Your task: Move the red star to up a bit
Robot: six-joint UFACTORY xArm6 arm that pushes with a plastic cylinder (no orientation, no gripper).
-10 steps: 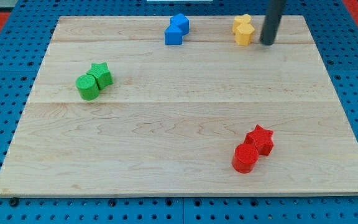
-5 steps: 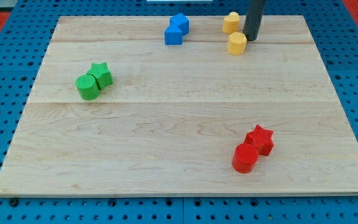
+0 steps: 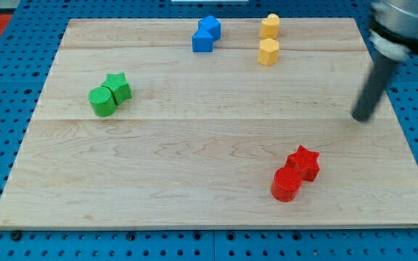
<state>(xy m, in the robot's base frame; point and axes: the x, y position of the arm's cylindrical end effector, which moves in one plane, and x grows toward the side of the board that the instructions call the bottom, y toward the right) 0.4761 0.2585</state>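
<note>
Over the last second my tip (image 3: 362,119) had travelled from the upper part of the frame, where it stood beside the yellow blocks, down and across to the right side of the board (image 3: 194,188), and in passing it had knocked the two yellow blocks apart: one yellow block (image 3: 270,25) sat at the top edge and the other yellow block (image 3: 268,51) just below it, no longer touching. That detour did nothing for the task itself; the red star (image 3: 304,162) lay unmoved in the lower right of the frame, touching the red cylinder (image 3: 287,183) at its lower left. My tip now stood well apart from the star, above and to its right, so I judged it would have to circle round beneath the star to push it toward the frame's top. The arm carried no claw, only the bare rod, which held nothing. The star had no real long axis; one point seemed to aim roughly toward the frame's top. The blue blocks (image 3: 206,34) and the green pair (image 3: 109,94) were undisturbed.
</note>
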